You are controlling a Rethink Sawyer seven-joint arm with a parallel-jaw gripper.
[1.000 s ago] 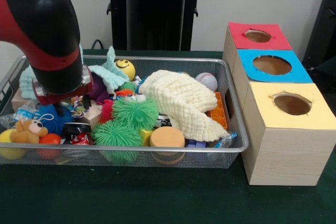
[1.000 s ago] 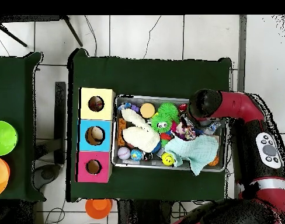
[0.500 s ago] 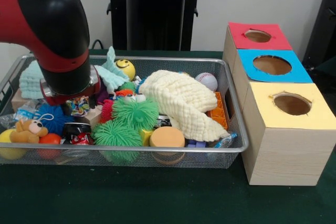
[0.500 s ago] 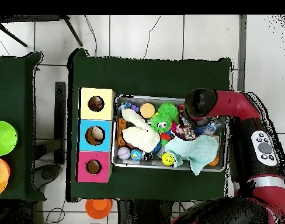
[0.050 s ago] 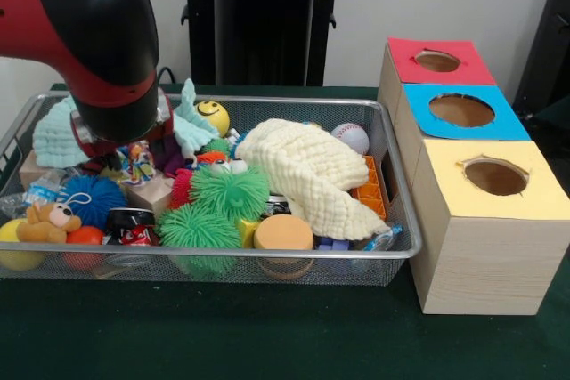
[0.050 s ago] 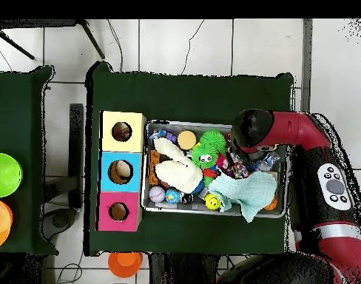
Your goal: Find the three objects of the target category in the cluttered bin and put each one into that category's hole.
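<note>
Low over the left end of a packed wire bin (image 5: 267, 260), the Sawyer arm (image 5: 93, 37) hangs its black elbow housing above a small multicoloured toy (image 5: 135, 163) resting on a wooden block (image 5: 151, 191); the gripper itself is wide open. Clutter reaches the rim on every side: a cream knitted cloth (image 5: 312, 175) drapes from the centre toward the right wall, a mint cloth (image 5: 183, 122) lies along the far edge, and green spiky balls (image 5: 214, 206) press against the near mesh beside a tan disc (image 5: 283, 232). A smiley ball (image 5: 212, 116) and a baseball (image 5: 351, 137) sit near the far rim, a blue spiky ball (image 5: 89, 198) and a small teddy (image 5: 46, 220) in the near left corner. Just beside the bin's right wall stand 3 sorting boxes, their holes uncovered: red (image 5: 438, 60), blue (image 5: 462, 110) and yellow (image 5: 495, 176). Which toys belong to the target category cannot be told. Bare green tabletop (image 5: 223, 335) lies open in front of the bin.
</note>
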